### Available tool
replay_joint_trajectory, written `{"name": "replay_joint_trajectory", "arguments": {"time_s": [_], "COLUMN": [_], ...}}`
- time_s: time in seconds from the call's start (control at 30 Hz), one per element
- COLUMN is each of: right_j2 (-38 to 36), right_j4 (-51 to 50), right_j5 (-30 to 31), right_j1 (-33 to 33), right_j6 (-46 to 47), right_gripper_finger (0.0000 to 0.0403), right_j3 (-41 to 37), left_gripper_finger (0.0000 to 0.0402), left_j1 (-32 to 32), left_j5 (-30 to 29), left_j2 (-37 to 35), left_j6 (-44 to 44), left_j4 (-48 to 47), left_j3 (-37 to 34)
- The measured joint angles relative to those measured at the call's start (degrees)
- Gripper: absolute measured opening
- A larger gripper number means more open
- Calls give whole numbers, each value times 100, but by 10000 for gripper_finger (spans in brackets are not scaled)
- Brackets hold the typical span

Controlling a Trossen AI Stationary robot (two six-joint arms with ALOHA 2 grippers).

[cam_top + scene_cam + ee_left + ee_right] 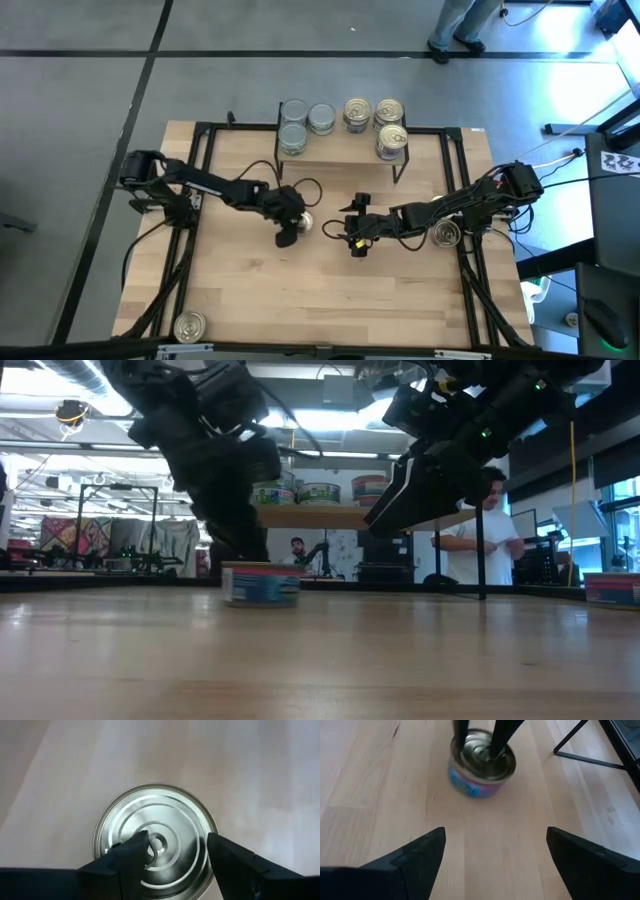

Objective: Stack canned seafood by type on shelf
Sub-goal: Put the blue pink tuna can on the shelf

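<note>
While I hold both arms over the middle of the table [330, 300], the left gripper [291, 226] sits directly above a silver-topped can [155, 840] that stands upright on the wood. From the left wrist view, its two fingers [131, 857] are spread apart and positioned over the lid, both tips inside the rim outline rather than around the can wall; I cannot tell whether they touch the metal. The low view shows the same can [261, 583], with a blue label, resting on the table under the left arm. The right gripper [356, 240] hovers near it, jaws wide open and holding nothing, and its wrist view shows the can [481, 765] well ahead of its fingers [415, 854]. On the shelf [340, 148] at the far side, silver-topped cans [294, 125] occupy the left end and gold-topped cans [388, 125] the right end. Two further cans lie by the right arm and another [189, 325] at the near left corner.
</note>
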Motion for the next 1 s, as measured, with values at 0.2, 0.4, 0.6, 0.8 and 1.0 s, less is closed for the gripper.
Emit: {"name": "replay_joint_trajectory", "arguments": {"time_s": [0.2,0.4,0.6,0.8,1.0], "right_j2": [0,-1,-1,-1,6], "right_j4": [47,356,728,1004,1092], "right_j5": [-13,-116,-319,-514,-709], "right_j1": [0,0,0,0,0], "right_j6": [-15,-304,-699,-1072,-1374], "right_gripper_finger": [347,347,347,347,347], "right_j3": [1,1,1,1,1], "left_gripper_finger": [208,208,208,207,207], "left_j1": [-163,-221,-213,-201,-171], "left_j5": [-131,-215,-610,-624,-583], "left_j2": [350,150,-365,-243,-162], "left_j6": [371,731,1100,1511,1699], "left_j4": [1040,21,-69,594,1744], "left_j3": [92,490,432,-119,-698]}}
